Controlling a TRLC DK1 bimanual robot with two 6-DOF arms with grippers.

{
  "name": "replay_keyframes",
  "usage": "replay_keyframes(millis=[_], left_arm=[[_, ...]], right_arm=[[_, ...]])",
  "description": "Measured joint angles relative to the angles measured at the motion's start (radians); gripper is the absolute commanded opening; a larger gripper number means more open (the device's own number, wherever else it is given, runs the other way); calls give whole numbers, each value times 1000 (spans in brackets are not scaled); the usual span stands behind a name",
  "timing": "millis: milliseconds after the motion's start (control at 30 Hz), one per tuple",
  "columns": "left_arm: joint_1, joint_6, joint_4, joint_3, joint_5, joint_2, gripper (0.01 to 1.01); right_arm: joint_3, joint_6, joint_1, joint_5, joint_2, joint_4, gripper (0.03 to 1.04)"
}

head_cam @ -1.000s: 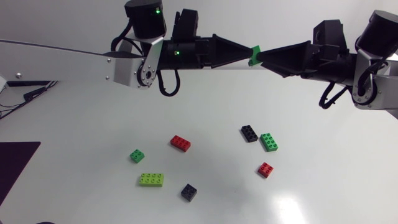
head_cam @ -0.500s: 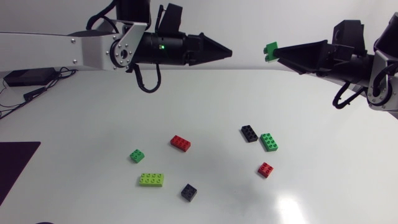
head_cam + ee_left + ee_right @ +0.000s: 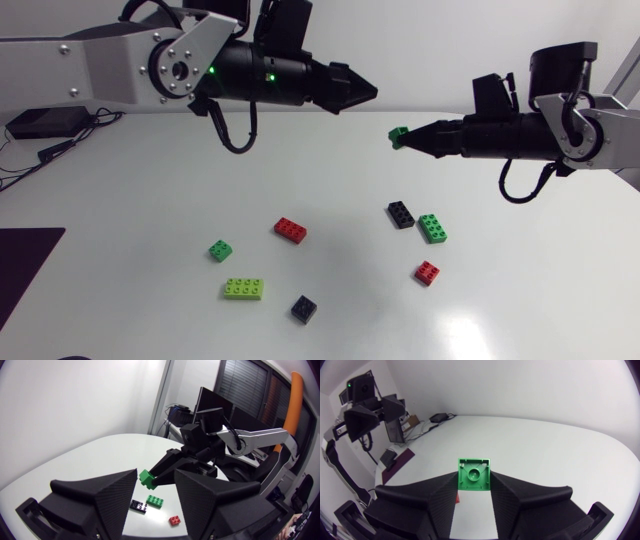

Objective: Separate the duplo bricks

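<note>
Right gripper is clamped on a small green brick, which sits at its fingertips, held clear above the worktop toward the far right side. Left gripper has its fingers apart with nothing between them; it is well apart from the brick, near the far edge. One second ago both grippers met at this brick. The left has since withdrawn, and the right has come lower with the brick.
</note>
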Motion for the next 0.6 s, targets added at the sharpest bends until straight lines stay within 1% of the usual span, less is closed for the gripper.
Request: replay_keyframes(millis=[133, 233, 367, 433, 600], left_arm=[[-24, 72, -53, -40, -112, -17, 525], [-32, 122, -87, -71, -173, -18, 525], [-33, 168, -119, -115, -222, -23, 525], [-33, 180, -130, -130, -239, -27, 525], [-32, 196, -145, -161, -263, -61, 525]], right_arm=[[0, -92, 85, 154, -2, -81, 223], [0, -150, 143, 234, 5, -130, 225], [3, -226, 223, 346, 44, -246, 225], [3, -253, 257, 384, 79, -277, 225], [-32, -294, 288, 420, 137, -284, 226]])
